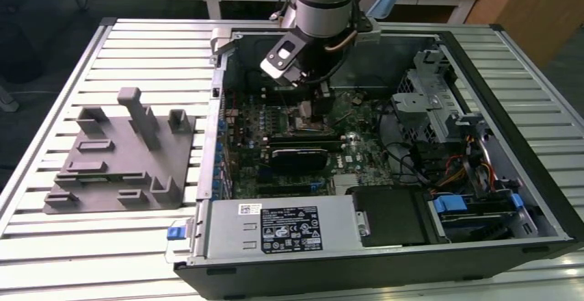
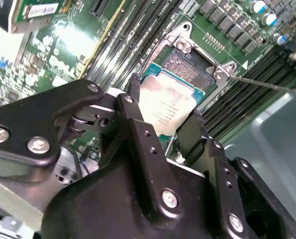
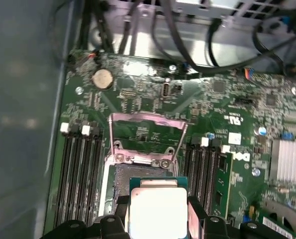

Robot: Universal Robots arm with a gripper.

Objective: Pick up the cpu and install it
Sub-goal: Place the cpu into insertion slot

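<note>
Silver-topped cpu [image 2: 170,107] gripped by two opposite edges between the black fingers [image 2: 190,132] of the tool [image 2: 165,102], poised right over the open socket [image 2: 188,62] in both wrist views. Impossible to tell whether already touching the socket or hanging just above it. Part of the pin field bare beyond the chip's far edge, so not yet squarely seated. Metal retaining frame [image 3: 145,119] flipped up and back, clear of the chip.

In the upper middle of the exterior view, tool [image 1: 319,96] reaching down into the open computer case [image 1: 474,61], over the green motherboard [image 1: 264,130]. Grey fixture [image 1: 119,157] lying well apart at the exterior view's left, on the slatted tabletop [image 1: 55,96].

Looks like the placing step, most of the way through the task. Probably best done by:
- holding the chip flat and level
- matching its edges to the socket walls before any contact
- avoiding any sideways slide across the pins, which seem easily bent
- using no pressing force, only a straight, gentle descent
</note>
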